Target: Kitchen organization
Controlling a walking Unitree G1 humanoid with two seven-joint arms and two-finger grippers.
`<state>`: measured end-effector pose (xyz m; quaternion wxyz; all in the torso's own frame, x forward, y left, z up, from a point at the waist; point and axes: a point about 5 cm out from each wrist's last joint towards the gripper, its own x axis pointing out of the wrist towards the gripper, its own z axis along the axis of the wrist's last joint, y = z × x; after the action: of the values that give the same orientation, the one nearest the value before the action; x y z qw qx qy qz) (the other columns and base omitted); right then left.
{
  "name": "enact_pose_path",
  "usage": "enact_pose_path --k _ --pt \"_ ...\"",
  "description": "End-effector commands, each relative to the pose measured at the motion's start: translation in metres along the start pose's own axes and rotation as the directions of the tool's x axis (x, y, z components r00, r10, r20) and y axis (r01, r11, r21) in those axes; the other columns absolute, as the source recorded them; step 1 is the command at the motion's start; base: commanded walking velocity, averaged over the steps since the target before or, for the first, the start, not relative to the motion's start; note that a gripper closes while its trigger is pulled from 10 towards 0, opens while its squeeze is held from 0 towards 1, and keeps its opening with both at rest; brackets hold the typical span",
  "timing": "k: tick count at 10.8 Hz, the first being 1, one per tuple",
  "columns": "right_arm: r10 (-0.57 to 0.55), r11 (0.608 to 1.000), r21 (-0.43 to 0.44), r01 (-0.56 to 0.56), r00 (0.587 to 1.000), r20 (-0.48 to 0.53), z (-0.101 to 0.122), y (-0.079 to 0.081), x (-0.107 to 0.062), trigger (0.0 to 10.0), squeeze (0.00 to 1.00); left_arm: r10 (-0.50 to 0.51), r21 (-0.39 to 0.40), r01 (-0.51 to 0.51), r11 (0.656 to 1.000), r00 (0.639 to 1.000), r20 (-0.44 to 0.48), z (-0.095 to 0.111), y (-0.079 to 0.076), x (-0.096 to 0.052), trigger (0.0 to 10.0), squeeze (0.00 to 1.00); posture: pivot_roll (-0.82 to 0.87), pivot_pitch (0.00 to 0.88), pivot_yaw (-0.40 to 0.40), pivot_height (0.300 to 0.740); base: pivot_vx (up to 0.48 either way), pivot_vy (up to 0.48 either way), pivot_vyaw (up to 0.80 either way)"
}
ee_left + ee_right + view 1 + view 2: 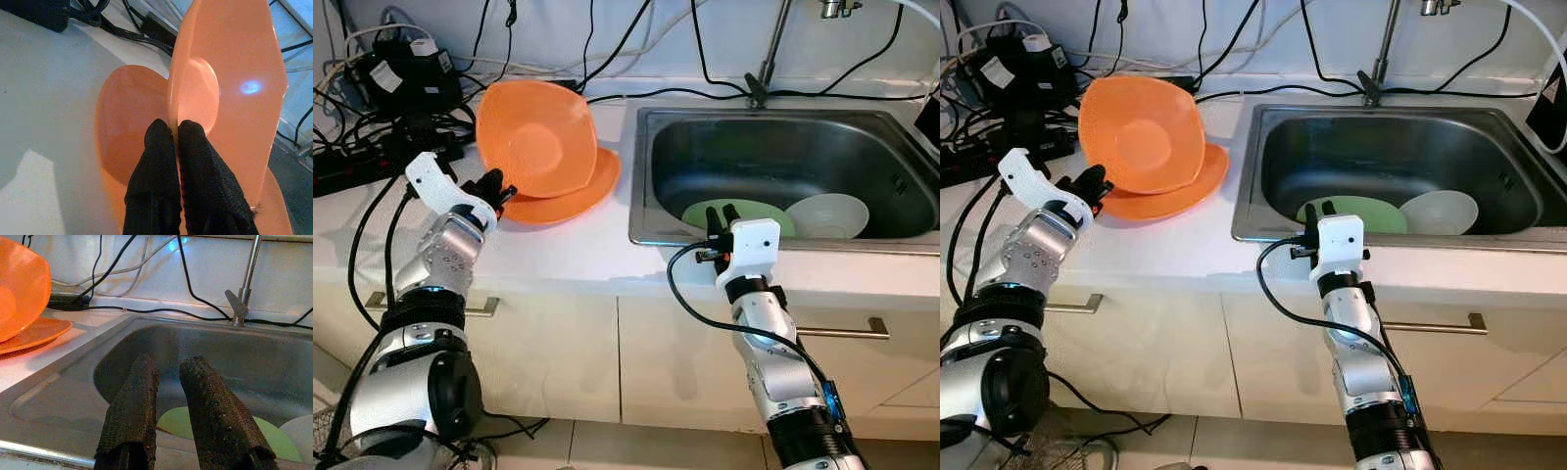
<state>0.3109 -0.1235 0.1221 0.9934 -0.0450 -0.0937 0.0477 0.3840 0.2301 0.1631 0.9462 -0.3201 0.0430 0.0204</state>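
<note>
Two orange dishes sit on the white counter (558, 259) to the left of the sink (646, 176): a flat orange plate (582, 196) lying down, and an orange bowl (536, 137) tipped up on its edge over it, its hollow facing me. The bowl is glossy, with a round flat base and a softly angled rim. My left gripper (501, 193) is pinched closed on that rim; my left wrist view shows both black fingers (156, 176) pressed together with the thin orange edge between them. My right gripper (722, 217) hangs at the sink's front edge, fingers a little apart and holding nothing. Inside the basin lie a green plate (749, 211) and a white bowl (829, 214), side by side. My right wrist view adds the tap (247, 284) behind the basin.
</note>
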Motion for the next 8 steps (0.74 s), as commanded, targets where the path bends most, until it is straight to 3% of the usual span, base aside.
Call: enact_pose_path --k 1,5,8 --pt "-0.012 1.0 -0.004 0.012 1.0 -0.02 -0.003 -0.001 0.0 10.0 0.0 -0.015 -0.011 0.015 1.0 1.0 0.01 0.002 -0.003 0.0 0.0 0.0 0.02 0.0 0.066 0.74 0.0 0.0 0.0" --pt "-0.014 1.0 -0.006 0.014 1.0 -0.02 -0.003 -0.002 0.001 10.0 0.0 -0.066 -0.079 0.07 0.994 0.996 0.054 0.006 -0.01 0.0 0.0 0.0 0.02 0.0 0.065 0.74 0.0 0.0 0.0" --pt "-0.011 1.0 -0.006 0.011 1.0 -0.018 -0.002 -0.002 0.002 10.0 0.0 -0.173 -0.137 0.195 0.971 0.972 0.159 0.019 -0.027 -0.003 0.0 0.0 0.02 0.0 0.061 0.74 0.0 0.0 0.0"
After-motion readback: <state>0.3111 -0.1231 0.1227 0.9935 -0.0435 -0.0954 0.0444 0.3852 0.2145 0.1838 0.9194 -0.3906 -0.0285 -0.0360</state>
